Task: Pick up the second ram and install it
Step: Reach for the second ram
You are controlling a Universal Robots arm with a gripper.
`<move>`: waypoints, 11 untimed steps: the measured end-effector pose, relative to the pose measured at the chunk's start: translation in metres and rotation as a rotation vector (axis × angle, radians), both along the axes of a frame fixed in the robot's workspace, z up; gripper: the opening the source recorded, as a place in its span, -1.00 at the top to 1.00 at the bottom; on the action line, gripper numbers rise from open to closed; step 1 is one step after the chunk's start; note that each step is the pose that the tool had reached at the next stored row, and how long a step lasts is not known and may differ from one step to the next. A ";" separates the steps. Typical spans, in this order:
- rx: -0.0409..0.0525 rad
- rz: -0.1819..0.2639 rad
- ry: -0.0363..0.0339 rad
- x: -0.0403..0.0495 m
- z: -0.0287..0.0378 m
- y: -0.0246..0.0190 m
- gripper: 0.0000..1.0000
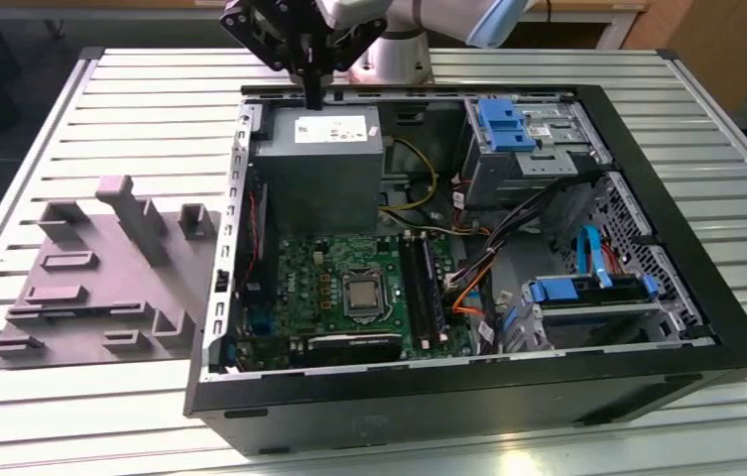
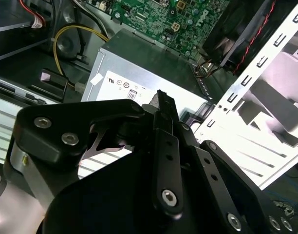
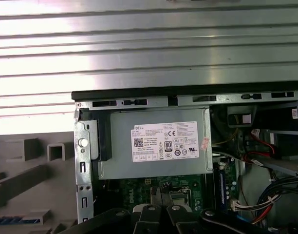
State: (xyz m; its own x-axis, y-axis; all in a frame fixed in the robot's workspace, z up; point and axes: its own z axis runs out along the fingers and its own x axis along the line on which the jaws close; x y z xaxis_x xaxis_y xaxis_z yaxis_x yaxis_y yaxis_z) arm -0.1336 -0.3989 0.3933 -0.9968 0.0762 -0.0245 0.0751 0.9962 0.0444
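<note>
Your ribbed aluminium table (image 1: 148,89) carries an open black computer case (image 1: 479,397) and a pale grey moulded tray (image 1: 95,288). The black gripper (image 1: 310,97) hangs above the case, its fingers (image 2: 166,151) pressed together.

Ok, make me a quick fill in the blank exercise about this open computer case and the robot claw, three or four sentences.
1. The claw hangs over the boxy grey power ____ inside the open computer case.
2. The pale grey tray lies on the table beside the case, on the exterior view's ____.
3. The square silver processor sits on a ____ circuit board.
4. The plastic drive clips are coloured ____.

Missing words: supply, left, green, blue.
</note>
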 end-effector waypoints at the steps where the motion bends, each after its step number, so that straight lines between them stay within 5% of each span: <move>1: 0.0000 0.000 0.0000 -0.0005 0.0000 0.0000 0.79; 11: 0.0000 0.000 0.0000 -0.0045 0.0000 0.0000 0.79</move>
